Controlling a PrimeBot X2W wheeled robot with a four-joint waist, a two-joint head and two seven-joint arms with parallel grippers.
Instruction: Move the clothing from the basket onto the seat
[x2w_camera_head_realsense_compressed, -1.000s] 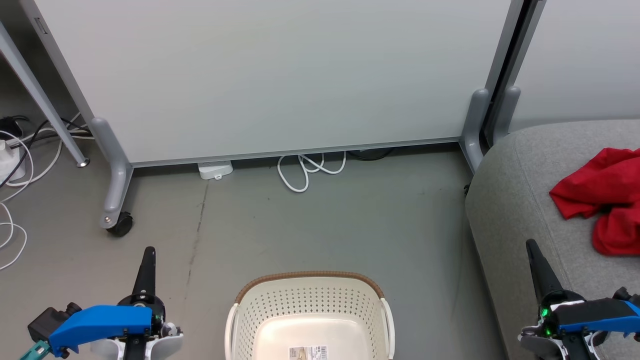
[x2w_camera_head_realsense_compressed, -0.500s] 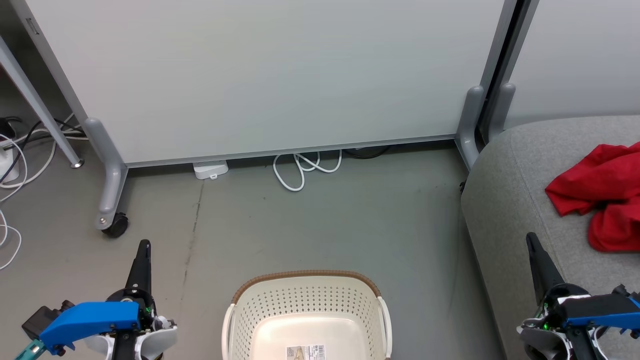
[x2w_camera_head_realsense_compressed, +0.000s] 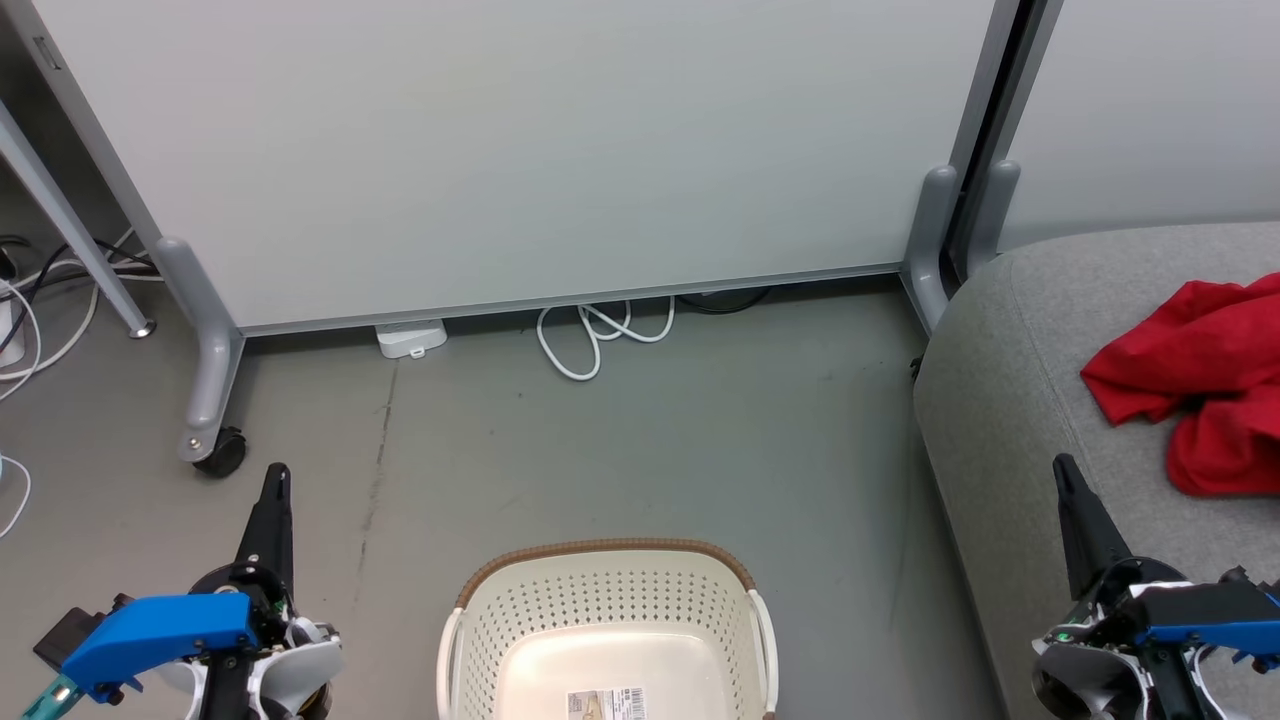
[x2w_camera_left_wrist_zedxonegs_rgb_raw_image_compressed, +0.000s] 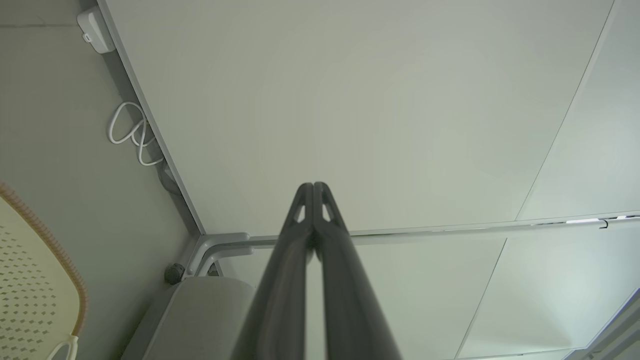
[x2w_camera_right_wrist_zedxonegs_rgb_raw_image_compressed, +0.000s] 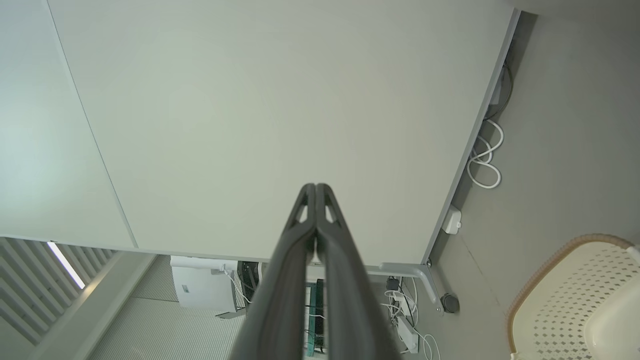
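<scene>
Left hand (x2w_camera_head_realsense_compressed: 272, 482) and right hand (x2w_camera_head_realsense_compressed: 1067, 480) each stay shut while our view shifts; red fabric clothing (x2w_camera_head_realsense_compressed: 1200, 380) lies on the light-grey upholstered seat (x2w_camera_head_realsense_compressed: 1010, 400), the cream perforated plastic basket (x2w_camera_head_realsense_compressed: 600, 600) looks emptied, so we judge the task done.

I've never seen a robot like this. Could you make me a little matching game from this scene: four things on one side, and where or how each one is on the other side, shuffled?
Things
1. clothing
2. basket
3. left gripper
4. white cable

Descriptions
A. shut, holding nothing
B. looped on the floor at the foot of the panel
C. lying on the grey seat
D. cream with a brown rim

Pairs: 1-C, 2-D, 3-A, 4-B
</scene>
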